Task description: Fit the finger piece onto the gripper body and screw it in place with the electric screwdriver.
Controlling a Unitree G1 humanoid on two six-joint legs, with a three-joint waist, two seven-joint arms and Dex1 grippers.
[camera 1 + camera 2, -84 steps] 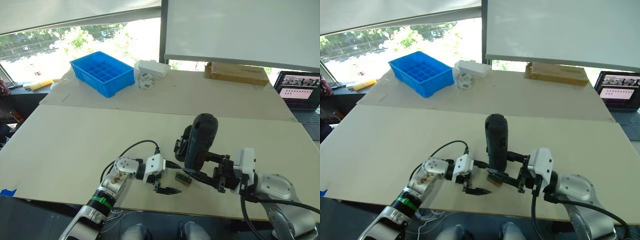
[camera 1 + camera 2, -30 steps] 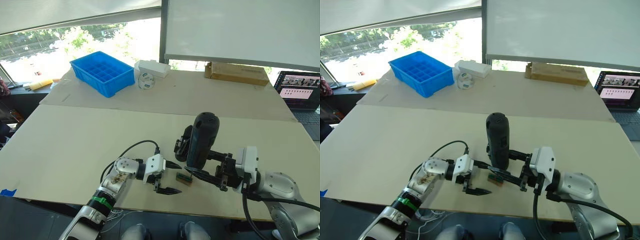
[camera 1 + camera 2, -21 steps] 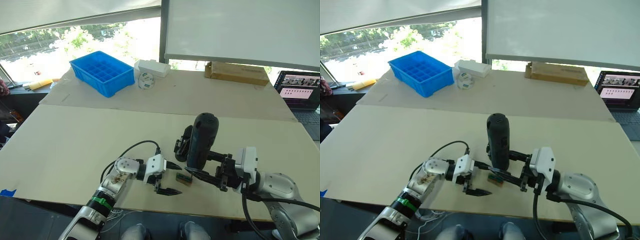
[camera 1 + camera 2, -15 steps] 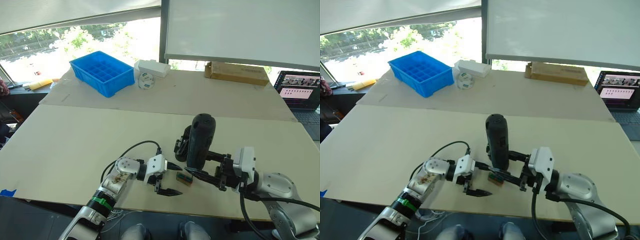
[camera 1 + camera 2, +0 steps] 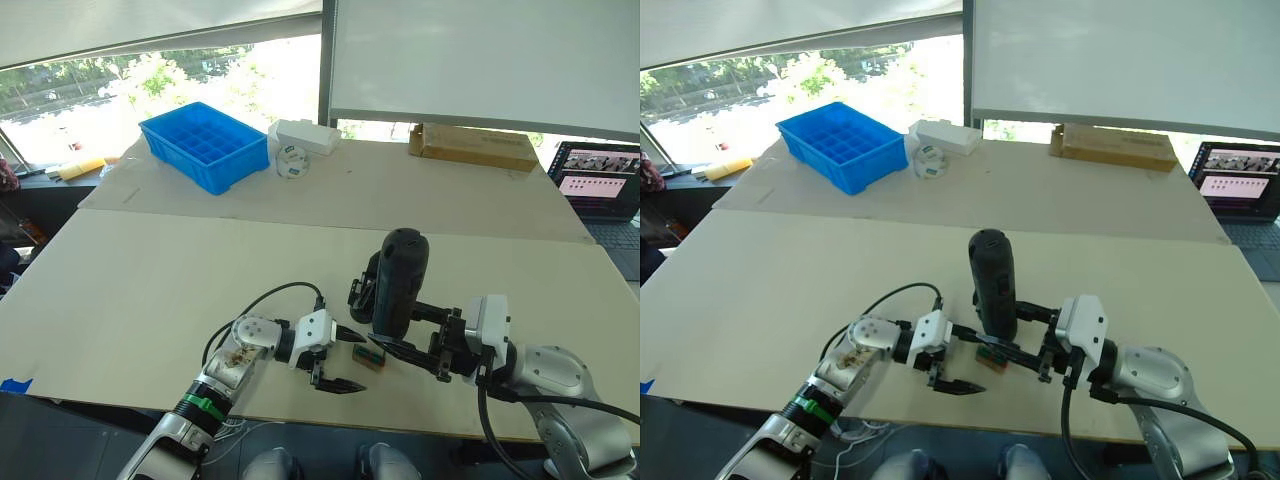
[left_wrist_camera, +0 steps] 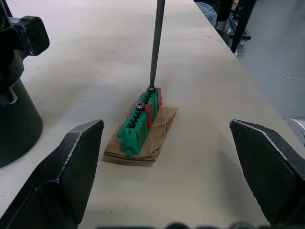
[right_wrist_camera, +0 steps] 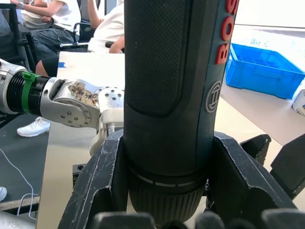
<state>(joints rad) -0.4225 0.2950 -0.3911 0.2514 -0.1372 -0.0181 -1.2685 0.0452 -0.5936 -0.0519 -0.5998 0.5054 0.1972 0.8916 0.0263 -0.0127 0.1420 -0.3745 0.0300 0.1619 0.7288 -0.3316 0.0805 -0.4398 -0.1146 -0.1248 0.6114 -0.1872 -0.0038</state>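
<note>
Table [image 5: 150, 280]: right gripper [image 5: 425, 345] clamps electric screwdriver [image 5: 398, 283], bit on green block [image 6: 138, 121]; left gripper [image 5: 338, 357] agape beside block. Step: likely screw pickup; next, seat bit.

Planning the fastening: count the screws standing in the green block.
2 screws: one under the screwdriver tip, one beside it on the green block. More may sit hidden in its slots.

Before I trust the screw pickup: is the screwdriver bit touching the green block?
Yes, the electric screwdriver bit tip rests on a screw head atop the green block.
</note>
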